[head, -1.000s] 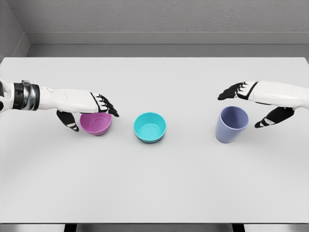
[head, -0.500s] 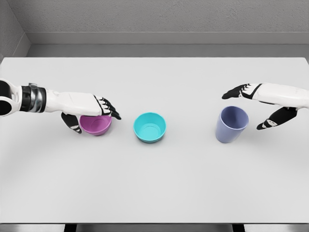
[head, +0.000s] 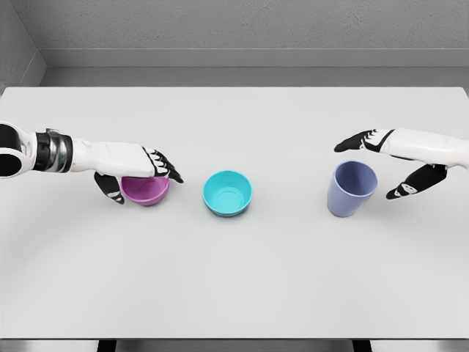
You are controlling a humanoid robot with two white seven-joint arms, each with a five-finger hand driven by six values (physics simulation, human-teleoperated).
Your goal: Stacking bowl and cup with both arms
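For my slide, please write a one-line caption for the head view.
Left hand closing around the pink bowl, right hand open beside the purple cup, teal bowl between them.

white table (head: 234,279) filling the view, grey wall (head: 249,26) behind its far edge

Both arms are clad in smooth white shells. The left hand (head: 139,169) has a white back and black fingers (head: 170,173) with small white patches at the joints and tips; its thumb below is black too, with a white mark. Behind its wrist sit a black band and a ribbed silver-grey ring, then a rounded white and black joint. The right hand (head: 388,161) matches: white back, black fingers, white-marked thumb.
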